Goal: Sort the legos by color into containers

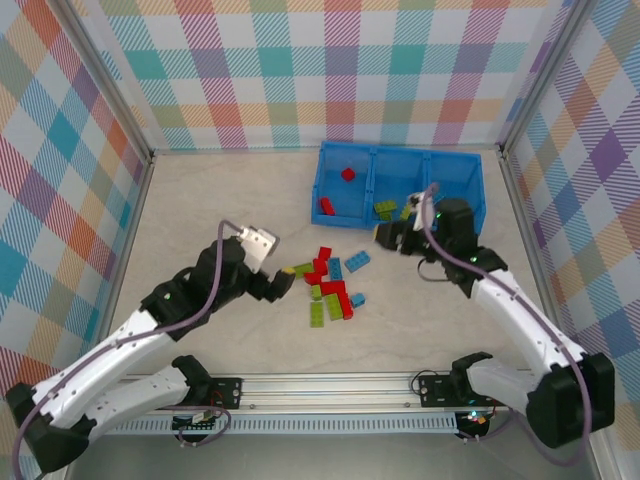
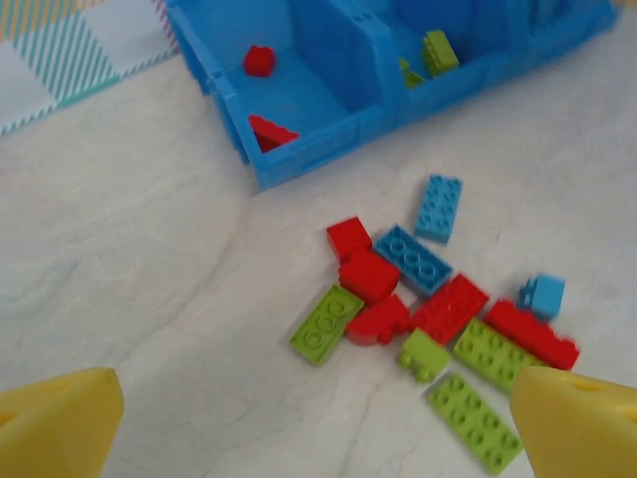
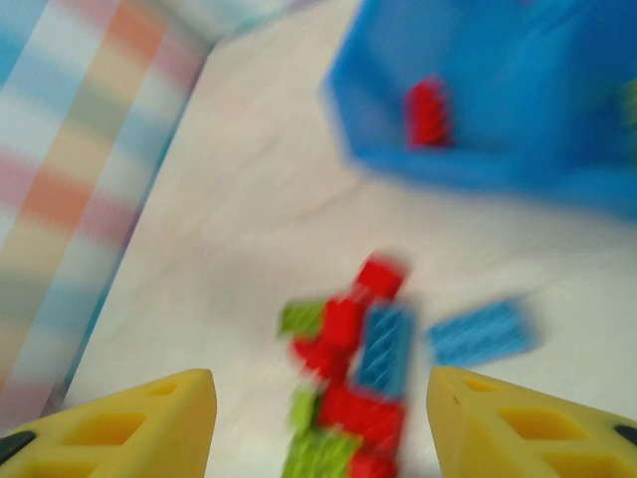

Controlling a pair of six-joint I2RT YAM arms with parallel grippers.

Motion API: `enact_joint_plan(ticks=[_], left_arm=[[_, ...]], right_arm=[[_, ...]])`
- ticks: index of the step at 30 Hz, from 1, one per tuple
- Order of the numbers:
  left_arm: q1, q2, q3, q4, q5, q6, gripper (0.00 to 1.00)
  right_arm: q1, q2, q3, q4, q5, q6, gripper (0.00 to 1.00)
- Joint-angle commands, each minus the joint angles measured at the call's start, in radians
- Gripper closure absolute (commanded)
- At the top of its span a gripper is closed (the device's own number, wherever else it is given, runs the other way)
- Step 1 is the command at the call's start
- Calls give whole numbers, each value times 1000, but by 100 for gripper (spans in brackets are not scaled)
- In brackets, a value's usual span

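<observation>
A loose pile of red, lime green and light blue legos [image 1: 328, 285] lies mid-table in front of the bright blue tray [image 1: 400, 152]. The tray's left compartment holds two red bricks [image 1: 348, 174]; green bricks [image 1: 384, 209] lie in the middle one. My left gripper [image 1: 283, 284] hovers just left of the pile, open and holding nothing. In the left wrist view the pile [image 2: 428, 299] sits ahead of the gripper [image 2: 318, 438]. My right gripper [image 1: 393, 238] hangs open between tray and pile. The right wrist view is blurred, with the pile [image 3: 368, 378] between the gripper's [image 3: 323, 428] yellow fingers [image 3: 129, 428].
Plaid walls enclose the table on three sides. One light blue brick [image 1: 357, 261] lies apart at the pile's upper right, and a small one [image 1: 357, 299] at its right. The right arm covers part of the tray's right compartment. Bare tabletop [image 1: 200, 200] stretches to the left.
</observation>
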Motion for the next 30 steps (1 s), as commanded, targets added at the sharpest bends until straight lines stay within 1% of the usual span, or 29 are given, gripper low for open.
enact_joint_plan(ticks=[1,4,5,7,9,13,17,20,23,25,27,30], left_arm=[[10,84,19,-26,-70,-416,0],[10,167,-17,36,-74,-735,0],[9,206,-22,52,-63,-803,0],[9,293,-6,71,-40,-847,0],[9,382,36,52,-34,-877,0],[-3,556,79,80,20,-881,0],[-18,679,119,88,-1,-828,0],[-23,743,149,110,16,-780,0],[-25,804,180,101,-5,-751,0],[-26,838,197,98,-3,-737,3],[-25,866,216,99,28,-727,6],[-27,894,221,102,37,-730,14]], right_arm=[[88,-59,-39,-165,-58,-25,40],[150,-87,-74,-206,-89,8,39],[162,-94,-86,-204,-100,20,38],[176,-104,-101,-209,-99,34,36],[180,-107,-105,-211,-93,40,34],[181,-111,-104,-195,-118,36,30],[183,-125,-109,-192,-123,39,27],[184,-136,-124,-185,-120,50,27],[184,-139,-132,-185,-119,60,27],[185,-145,-137,-181,-120,67,27],[184,-149,-142,-185,-117,71,27],[185,-154,-144,-191,-109,76,27]])
